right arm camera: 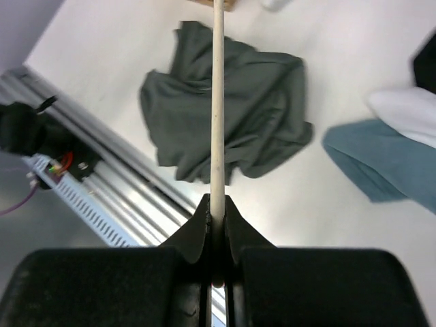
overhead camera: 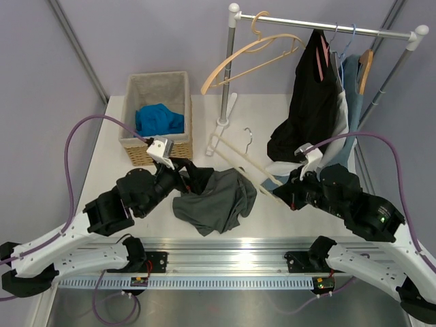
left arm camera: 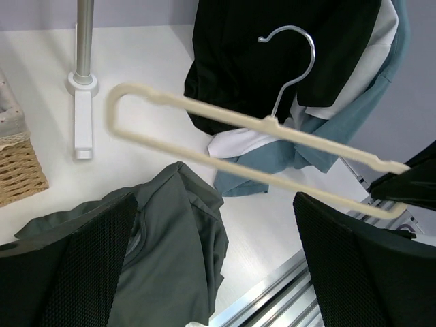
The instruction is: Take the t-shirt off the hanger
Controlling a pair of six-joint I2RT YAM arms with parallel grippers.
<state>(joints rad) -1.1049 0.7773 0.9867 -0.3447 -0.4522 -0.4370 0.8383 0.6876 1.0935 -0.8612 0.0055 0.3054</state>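
The grey t-shirt point(overhead camera: 219, 201) lies crumpled on the white table, off the hanger. It also shows in the left wrist view point(left arm camera: 163, 245) and the right wrist view point(right arm camera: 259, 116). The cream plastic hanger point(overhead camera: 235, 155) with a metal hook is bare and held above the table. My right gripper point(overhead camera: 281, 193) is shut on the hanger's end; its bar point(right arm camera: 217, 102) runs straight out from between the jaws point(right arm camera: 217, 211). My left gripper point(overhead camera: 194, 178) is open and empty high above the shirt's left edge, its wide jaws point(left arm camera: 218, 231) framing the shirt, with the hanger point(left arm camera: 272, 129) beyond.
A wicker basket point(overhead camera: 178, 139) holding a blue cloth point(overhead camera: 159, 119) stands at the back left. A clothes rack point(overhead camera: 228, 82) at the back carries an empty wooden hanger point(overhead camera: 252, 54) and hanging black point(overhead camera: 310, 102), white and teal garments. A metal rail point(overhead camera: 225, 248) runs along the near edge.
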